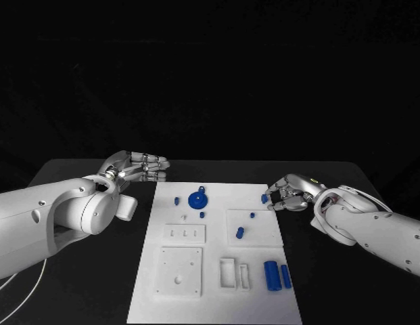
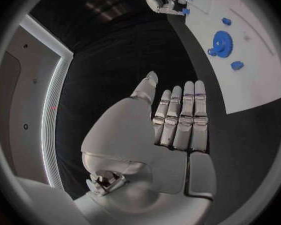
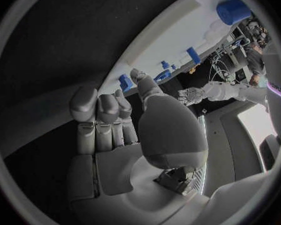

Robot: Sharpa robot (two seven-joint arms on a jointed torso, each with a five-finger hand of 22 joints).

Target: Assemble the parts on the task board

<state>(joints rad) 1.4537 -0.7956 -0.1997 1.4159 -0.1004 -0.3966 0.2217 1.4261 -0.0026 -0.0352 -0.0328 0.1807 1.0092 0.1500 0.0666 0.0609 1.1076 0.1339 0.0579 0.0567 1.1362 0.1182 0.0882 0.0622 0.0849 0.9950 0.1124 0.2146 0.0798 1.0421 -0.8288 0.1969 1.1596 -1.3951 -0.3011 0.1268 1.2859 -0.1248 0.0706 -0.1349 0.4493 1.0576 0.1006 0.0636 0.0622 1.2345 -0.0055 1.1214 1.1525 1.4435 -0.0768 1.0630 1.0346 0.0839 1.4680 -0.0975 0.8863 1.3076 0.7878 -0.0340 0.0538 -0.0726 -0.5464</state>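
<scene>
Task board point(image 1: 216, 271) front edge cut off

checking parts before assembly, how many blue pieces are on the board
9 visible: gear, small piece just behind it, peg, peg, one at the right hand, two mid-right, two cylinders. More may be hidden.

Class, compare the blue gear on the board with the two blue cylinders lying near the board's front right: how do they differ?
The blue gear is round and flat; the blue cylinders are long and narrow. The gear sits at the task board's far end, the cylinders at its near right corner. Both are blue, and neither hand holds them.
</scene>
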